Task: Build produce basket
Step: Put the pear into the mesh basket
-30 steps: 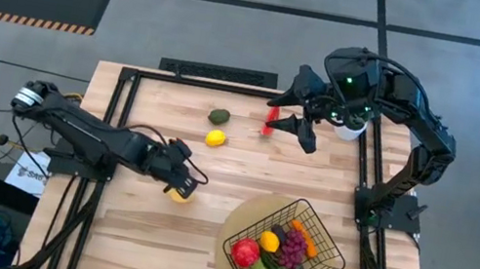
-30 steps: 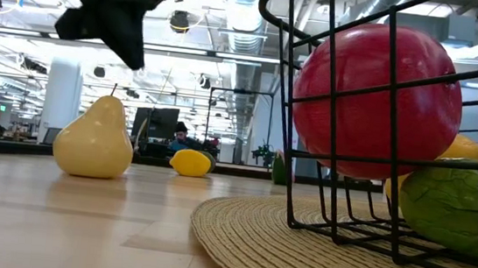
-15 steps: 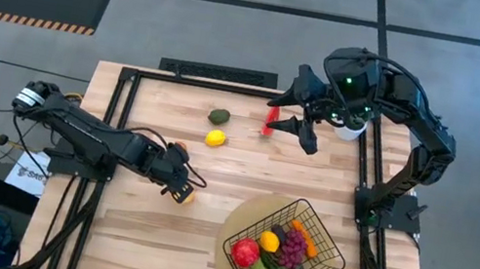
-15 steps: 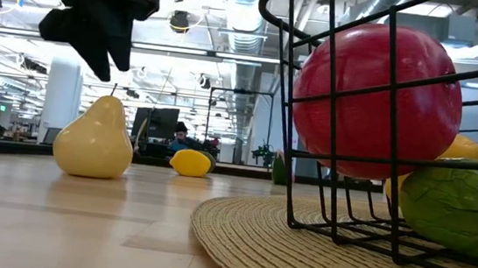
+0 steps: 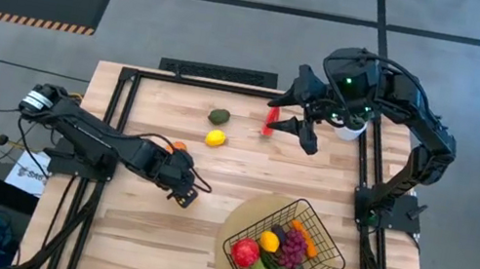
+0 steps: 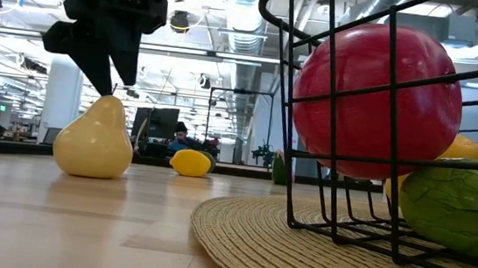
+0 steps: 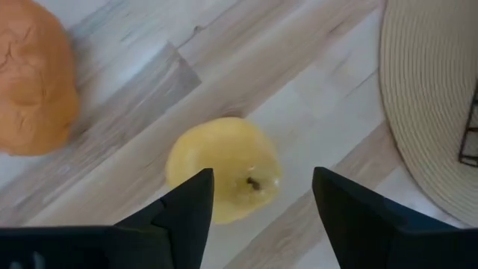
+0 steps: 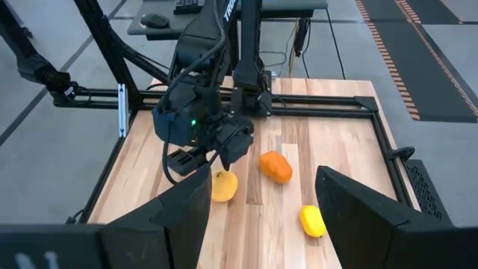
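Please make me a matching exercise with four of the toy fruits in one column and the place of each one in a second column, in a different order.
Things:
1. pear
2. red apple
3. lemon
4. watermelon slice

Places:
A. inside the basket
B. lying next to the avocado
C. standing upright below the open left gripper
D. beside the open right gripper, on the far side

Pairs: 1-C, 2-A, 3-B, 4-D
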`<action>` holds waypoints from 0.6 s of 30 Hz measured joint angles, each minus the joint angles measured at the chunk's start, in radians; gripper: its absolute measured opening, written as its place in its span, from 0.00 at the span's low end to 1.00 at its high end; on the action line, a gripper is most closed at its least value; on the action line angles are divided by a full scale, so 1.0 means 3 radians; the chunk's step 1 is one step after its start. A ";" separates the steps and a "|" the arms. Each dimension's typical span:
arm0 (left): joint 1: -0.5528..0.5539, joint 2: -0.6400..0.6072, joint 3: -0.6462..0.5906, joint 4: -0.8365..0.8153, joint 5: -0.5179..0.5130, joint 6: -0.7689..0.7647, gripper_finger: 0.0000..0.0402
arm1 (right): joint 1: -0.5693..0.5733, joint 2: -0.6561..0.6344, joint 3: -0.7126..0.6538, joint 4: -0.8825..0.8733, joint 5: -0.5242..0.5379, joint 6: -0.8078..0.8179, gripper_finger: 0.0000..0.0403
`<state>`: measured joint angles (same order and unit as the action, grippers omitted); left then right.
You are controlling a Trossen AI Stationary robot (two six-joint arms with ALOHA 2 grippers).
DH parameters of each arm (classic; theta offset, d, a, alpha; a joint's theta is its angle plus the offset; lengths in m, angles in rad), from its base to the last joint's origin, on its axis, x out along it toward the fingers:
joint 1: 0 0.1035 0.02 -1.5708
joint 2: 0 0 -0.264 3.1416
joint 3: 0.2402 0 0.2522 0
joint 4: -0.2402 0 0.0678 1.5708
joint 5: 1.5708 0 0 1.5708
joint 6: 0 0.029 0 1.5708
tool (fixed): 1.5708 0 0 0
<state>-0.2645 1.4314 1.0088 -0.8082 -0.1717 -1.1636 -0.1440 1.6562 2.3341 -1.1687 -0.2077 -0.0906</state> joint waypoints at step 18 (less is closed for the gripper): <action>0.0045 -0.0001 -0.0001 -0.0009 0.0097 -0.0052 0.17 | 0.0006 0.0000 0.0000 -0.0018 0.0000 0.0013 0.65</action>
<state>-0.2509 1.4311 1.0084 -0.8108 -0.1427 -1.1792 -0.1421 1.6562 2.3341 -1.1740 -0.2077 -0.0868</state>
